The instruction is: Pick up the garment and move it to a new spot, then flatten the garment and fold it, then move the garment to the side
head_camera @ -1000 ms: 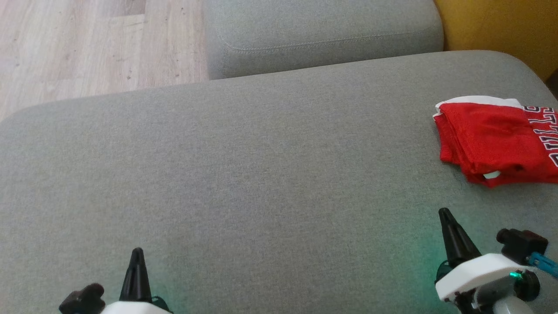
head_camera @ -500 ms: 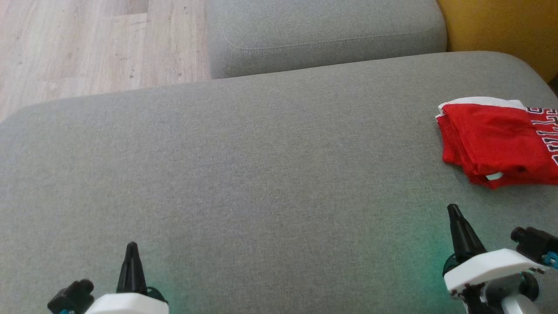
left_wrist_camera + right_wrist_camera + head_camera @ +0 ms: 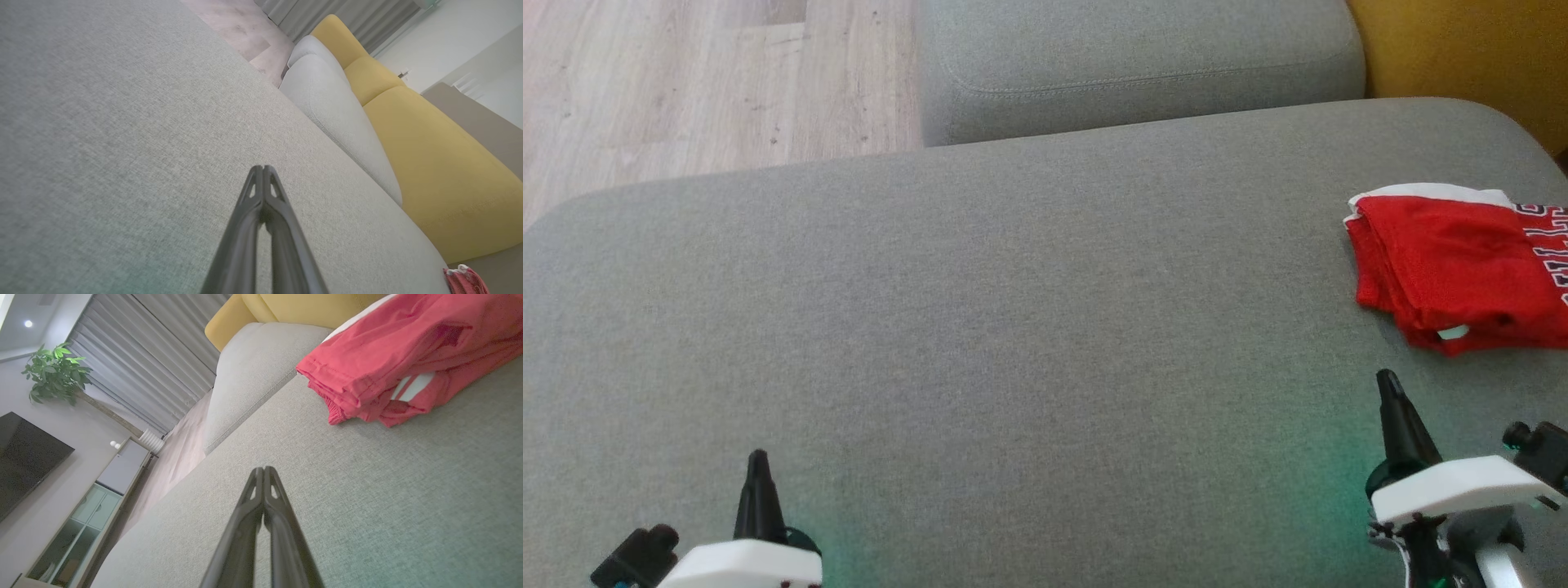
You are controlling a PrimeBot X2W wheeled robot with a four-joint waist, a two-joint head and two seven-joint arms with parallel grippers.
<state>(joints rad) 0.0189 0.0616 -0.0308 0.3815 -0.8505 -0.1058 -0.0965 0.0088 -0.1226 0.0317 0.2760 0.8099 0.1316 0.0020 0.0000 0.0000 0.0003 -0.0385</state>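
Observation:
A folded red garment (image 3: 1454, 261) with white trim and lettering lies at the right edge of the grey sofa seat (image 3: 1013, 310); it also appears in the right wrist view as the garment (image 3: 400, 363) and as a small red corner (image 3: 466, 281) in the left wrist view. My right gripper (image 3: 1390, 384) hovers below the garment, apart from it, fingers pressed together and empty; the right gripper (image 3: 263, 470) is shut. My left gripper (image 3: 757, 457) sits at the lower left, far from the garment, and the left gripper (image 3: 262, 168) is shut on nothing.
A second grey cushion (image 3: 1135, 65) lies beyond the seat, with a yellow cushion (image 3: 1462, 57) at the back right. Wooden floor (image 3: 686, 82) shows at the upper left past the seat's edge. A cabinet (image 3: 102, 498), plant and curtains stand in the room.
The head camera has shifted slightly, moving the whole scene. Both grippers sit a little farther outward and higher in view; the garment lies unchanged.

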